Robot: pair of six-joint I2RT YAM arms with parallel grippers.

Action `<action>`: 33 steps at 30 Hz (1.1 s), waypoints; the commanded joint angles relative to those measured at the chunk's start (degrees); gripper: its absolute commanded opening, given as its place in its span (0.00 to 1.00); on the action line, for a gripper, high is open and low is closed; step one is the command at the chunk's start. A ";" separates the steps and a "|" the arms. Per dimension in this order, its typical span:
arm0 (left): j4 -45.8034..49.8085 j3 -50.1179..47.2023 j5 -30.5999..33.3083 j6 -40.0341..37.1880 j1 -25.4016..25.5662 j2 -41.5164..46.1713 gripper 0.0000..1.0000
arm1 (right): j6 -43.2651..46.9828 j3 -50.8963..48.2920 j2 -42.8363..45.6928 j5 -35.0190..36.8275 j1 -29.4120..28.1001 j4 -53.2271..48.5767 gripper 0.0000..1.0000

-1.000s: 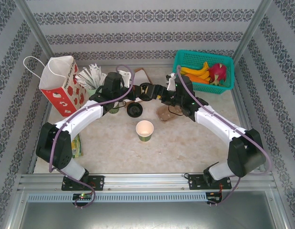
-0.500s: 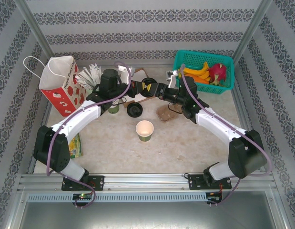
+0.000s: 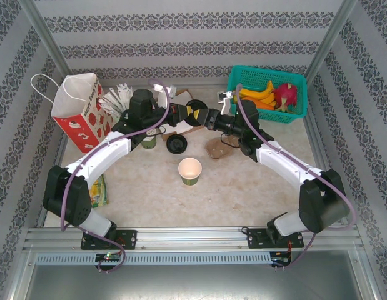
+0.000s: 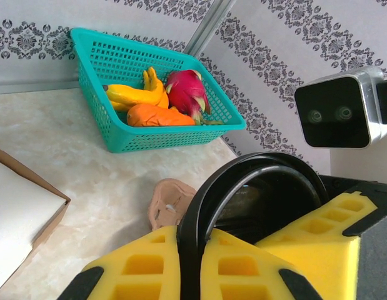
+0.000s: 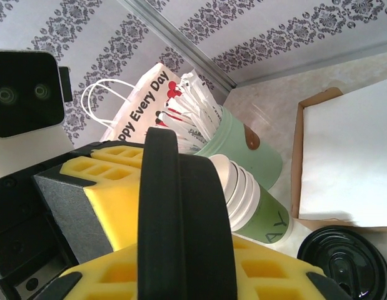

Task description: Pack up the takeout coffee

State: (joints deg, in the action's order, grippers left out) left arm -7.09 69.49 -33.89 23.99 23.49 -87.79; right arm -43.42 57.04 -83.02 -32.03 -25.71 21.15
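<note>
Both arms sit a bit farther back than a second ago. The right pincer, spread wide then, now pinches the lid. The left pincer pinches the same lid by its rim from the other side. That lid is black and round, and it hangs in the air over the back of the tabletop.

There are two black lids: the held one, and a second lid lying flat on the tabletop. One cup stands alone. One stack of cups stands upright beside one stick cup full of white sticks. One bag stands at the back left. One basket at the back right holds yellow bananas, one pink fruit and one orange thing. One flat box lies at the back.

From above, the right arm hides most of the stack, and I cannot count its cups. One brown thing by the left arm is hard to make out. One green packet is partly hidden by the right arm.

The cup is small, green outside and cream inside. It stands upright with an open top near the middle of the tabletop. It is in front of the second lid and well apart from the held lid.
</note>
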 commanded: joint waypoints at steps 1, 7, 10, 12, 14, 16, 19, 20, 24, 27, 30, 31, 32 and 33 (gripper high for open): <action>-1.22 -0.08 -2.31 -0.16 -0.43 1.78 0.11 | 8.32 1.62 1.07 0.04 -0.38 -0.74 0.13; -5.66 -4.58 -6.28 4.87 -4.32 5.84 0.38 | 27.46 3.74 4.01 9.19 -0.48 -10.35 0.10; -10.03 -8.08 -7.72 9.23 -6.78 8.58 0.63 | 37.71 3.82 5.59 13.49 -0.73 -11.78 0.10; -10.81 -9.42 -8.03 10.92 -7.94 10.04 0.75 | 45.44 4.56 6.48 16.44 -1.47 -13.43 0.09; -10.56 -10.10 -8.08 11.51 -8.63 11.48 0.84 | 55.67 4.87 7.30 20.78 -3.46 -14.07 0.08; -8.68 -9.85 -8.06 11.80 -9.27 12.73 0.92 | 68.11 4.25 8.14 25.44 -6.45 -12.71 0.08; -1.87 -7.10 -8.01 10.99 -10.57 14.01 0.99 | 86.94 2.72 9.14 30.89 -10.35 -9.09 0.08; 1.13 -5.56 -8.69 10.39 -11.27 14.22 0.99 | 92.80 2.89 9.20 32.52 -11.38 -9.14 0.08; 13.03 -0.01 -11.01 5.46 -12.54 14.32 0.99 | 114.68 1.31 9.71 36.11 -15.48 -6.24 0.08; 19.76 1.79 -9.94 0.88 -12.53 14.80 1.00 | 127.61 -0.31 10.05 35.82 -17.55 -4.12 0.06; 25.15 3.56 -10.74 -3.59 -12.52 14.73 0.99 | 138.82 -2.10 9.78 34.76 -18.96 -2.61 0.06; 27.19 4.60 -11.76 -5.37 -12.46 14.38 1.00 | 142.42 -2.79 9.43 34.60 -19.39 -1.60 0.06; 29.43 5.76 -12.86 -7.03 -12.54 14.03 1.00 | 145.65 -3.48 9.08 34.18 -19.70 -0.45 0.05; 31.48 6.80 -13.17 -8.39 -12.52 13.60 1.00 | 147.99 -4.01 8.91 33.78 -19.97 0.19 0.05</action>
State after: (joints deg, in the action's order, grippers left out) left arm 15.09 73.01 -44.07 23.00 11.22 -74.06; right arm 88.53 54.61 -74.39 1.54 -44.88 16.95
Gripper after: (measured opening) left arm 0.994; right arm 0.234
